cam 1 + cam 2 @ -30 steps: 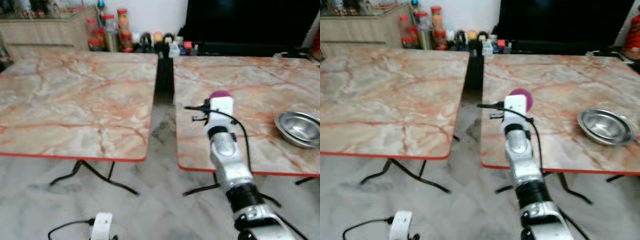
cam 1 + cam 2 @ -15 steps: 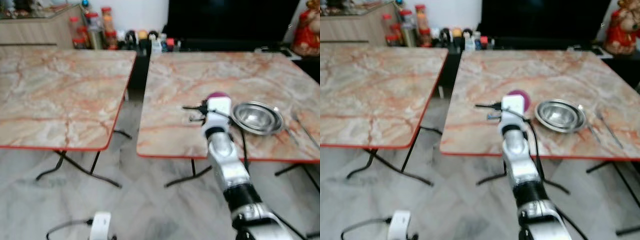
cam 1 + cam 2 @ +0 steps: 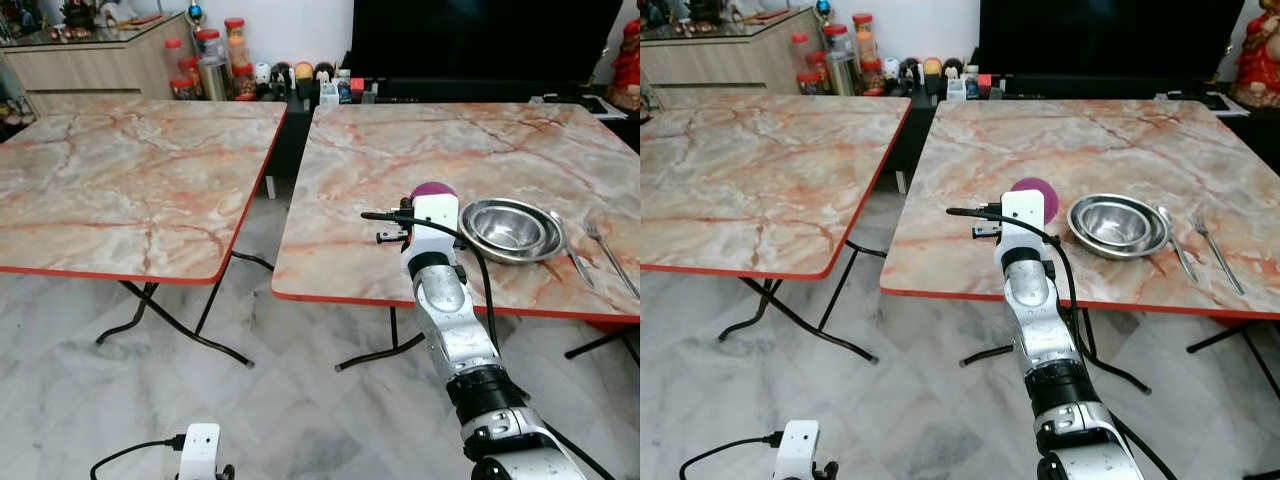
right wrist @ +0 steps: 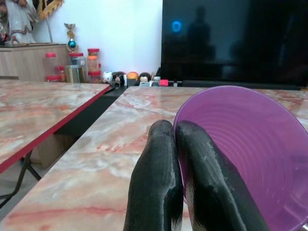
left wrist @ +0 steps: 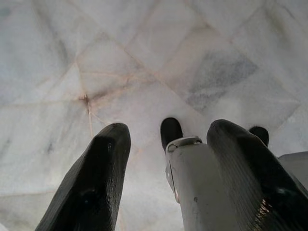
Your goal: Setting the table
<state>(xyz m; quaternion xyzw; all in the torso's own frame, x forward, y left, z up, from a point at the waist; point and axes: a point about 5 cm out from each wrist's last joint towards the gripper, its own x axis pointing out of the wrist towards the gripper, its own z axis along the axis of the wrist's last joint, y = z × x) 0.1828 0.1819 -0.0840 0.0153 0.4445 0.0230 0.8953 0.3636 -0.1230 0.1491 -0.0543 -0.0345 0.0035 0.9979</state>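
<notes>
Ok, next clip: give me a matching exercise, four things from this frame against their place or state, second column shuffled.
Things:
1. purple cup
2. steel bowl
3. fork
4. left gripper

Places or states:
A. lying near the table's right edge
B. open, above the marble floor
C. pinched at the rim by the right gripper
D. standing empty beside the spoon

Pairs: 1-C, 2-D, 3-A, 4-B

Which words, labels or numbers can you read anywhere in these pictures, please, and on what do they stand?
None can be read.
Jars behind the left table: any labels too small to read.
Small items below the TV: too small and blurred.
Purple cup in the right gripper, bowls, fork: no print visible.
</notes>
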